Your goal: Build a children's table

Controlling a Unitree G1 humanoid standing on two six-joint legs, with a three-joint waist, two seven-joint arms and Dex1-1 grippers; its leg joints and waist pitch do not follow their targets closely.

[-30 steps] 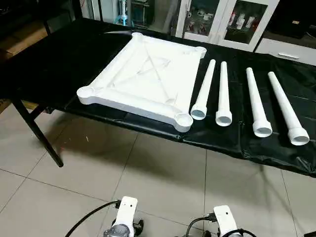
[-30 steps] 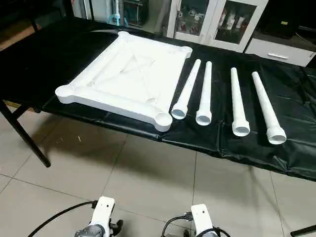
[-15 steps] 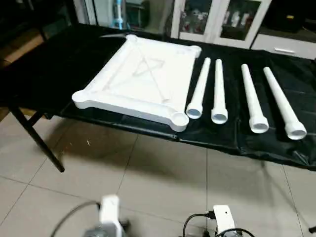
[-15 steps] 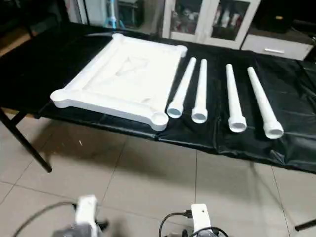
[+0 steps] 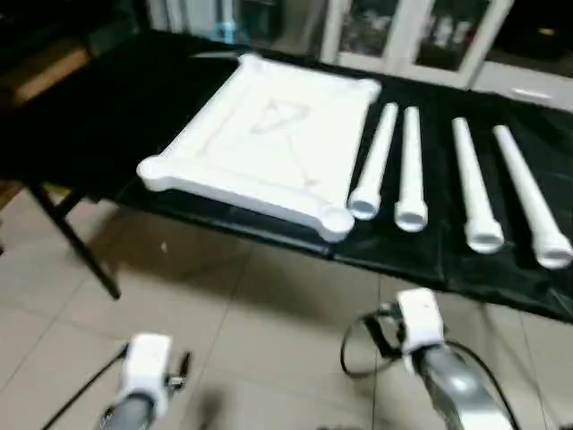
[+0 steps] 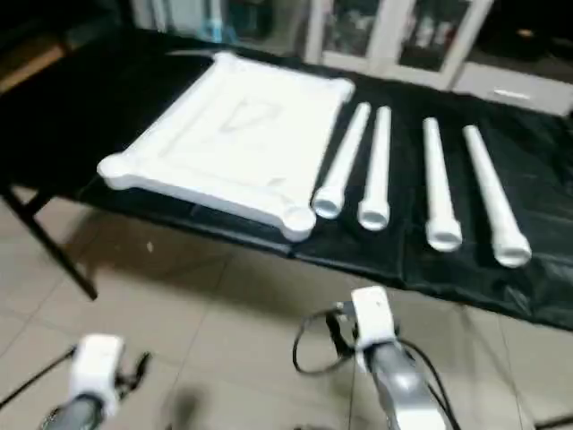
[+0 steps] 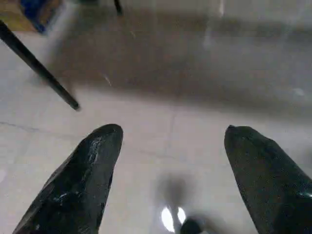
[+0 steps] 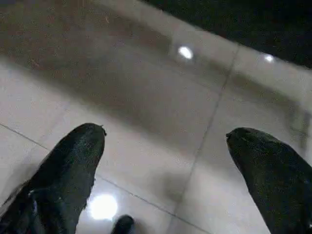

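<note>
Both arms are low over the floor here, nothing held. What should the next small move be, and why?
Probably reach the right gripper toward the leg nearest the tabletop: that leg lies loose on the black table, no leg is fitted, and both the right and the left gripper are open and empty.

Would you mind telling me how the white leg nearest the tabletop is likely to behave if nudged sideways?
The leg is a round tube, so it would probably roll. Being tapered, it would likely curve rather than roll straight. It looks hollow, so probably light, and may bump the tabletop close beside it.
</note>
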